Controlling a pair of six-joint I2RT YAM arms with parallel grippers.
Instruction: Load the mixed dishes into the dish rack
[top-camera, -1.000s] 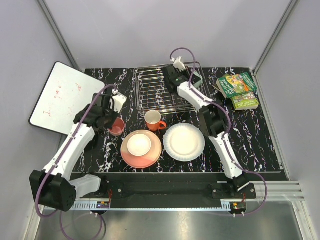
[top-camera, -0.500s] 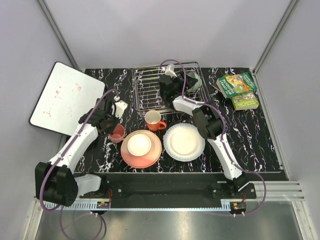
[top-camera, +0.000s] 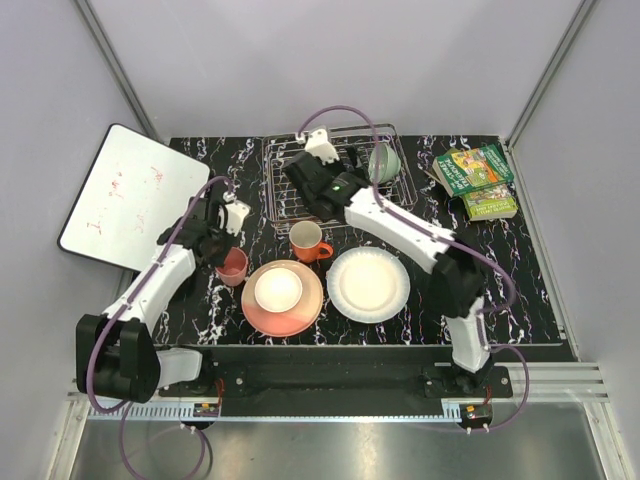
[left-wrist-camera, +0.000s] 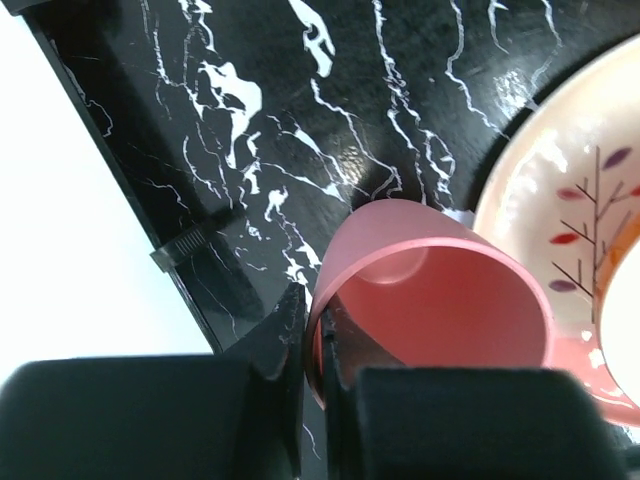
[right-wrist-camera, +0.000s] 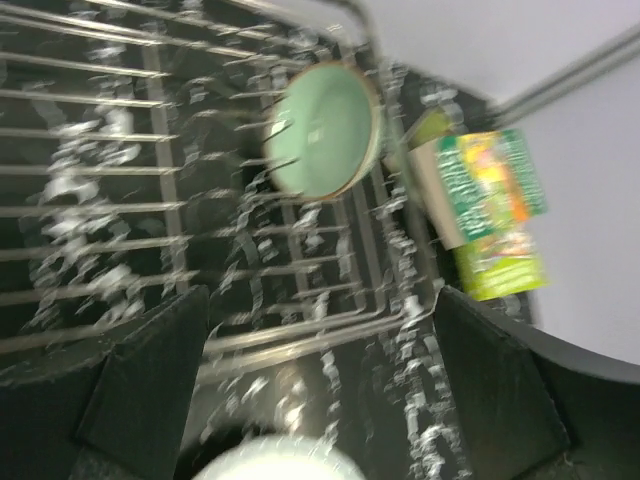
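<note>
The left gripper (left-wrist-camera: 312, 322) is clamped tight on the wall of the pink cup (left-wrist-camera: 430, 290), one finger inside the rim and one outside. That pinch suits a thin-walled vessel with no handle showing, and it lets the cup be carried tilted. The cup hangs just beside the left edge of the pink plate (top-camera: 300, 312), short of the dish rack (top-camera: 283, 205). The right gripper (right-wrist-camera: 320, 305) hovers over the rack with its jaws spread wide and nothing between them, apparently ready to reach for another piece. The pale green bowl (top-camera: 384, 160) sits in the rack's far right corner, propped on edge against the bars, probably to leave the remaining slots for the plates. The orange-and-white bowl (top-camera: 278, 288) rests on the pink plate. The orange mug (top-camera: 306, 240) and white plate (top-camera: 368, 283) wait on the table (top-camera: 500, 290) near the rack's front side. The cup is rose pink, smooth and plain, and its open mouth faces the left wrist view.
</note>
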